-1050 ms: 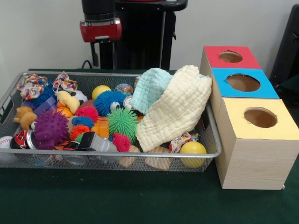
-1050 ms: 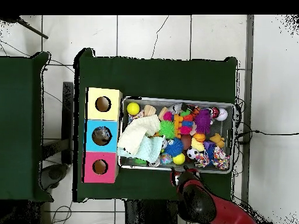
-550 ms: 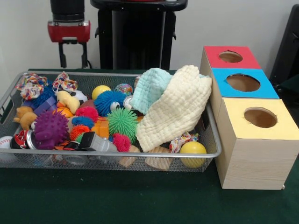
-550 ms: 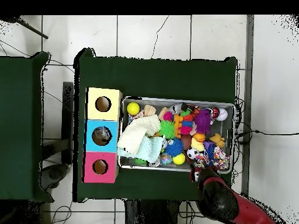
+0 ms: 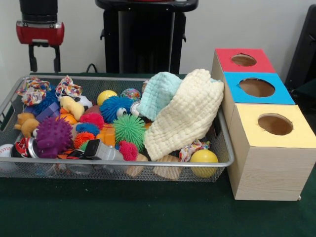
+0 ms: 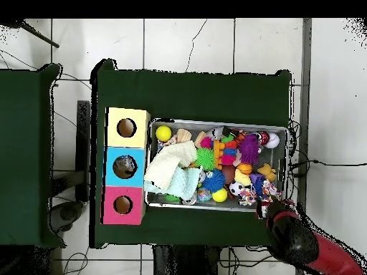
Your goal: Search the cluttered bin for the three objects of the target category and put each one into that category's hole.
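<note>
Gripper (image 5: 44,58) hanging open, jaws apart, above rope toy (image 5: 32,90) in wire bin's (image 5: 148,164) corner.

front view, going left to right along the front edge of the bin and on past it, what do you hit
baseball → purple spiky ball → pink spiky ball → wooden block → yellow ball → yellow-topped box

I work in a robotics lab: my green-cloth tabletop (image 6: 193,93) stands on a pale tiled floor (image 6: 186,43) with loose black cables (image 6: 322,163) trailing at three o'clock, before a bare white wall (image 5: 237,24).
</note>
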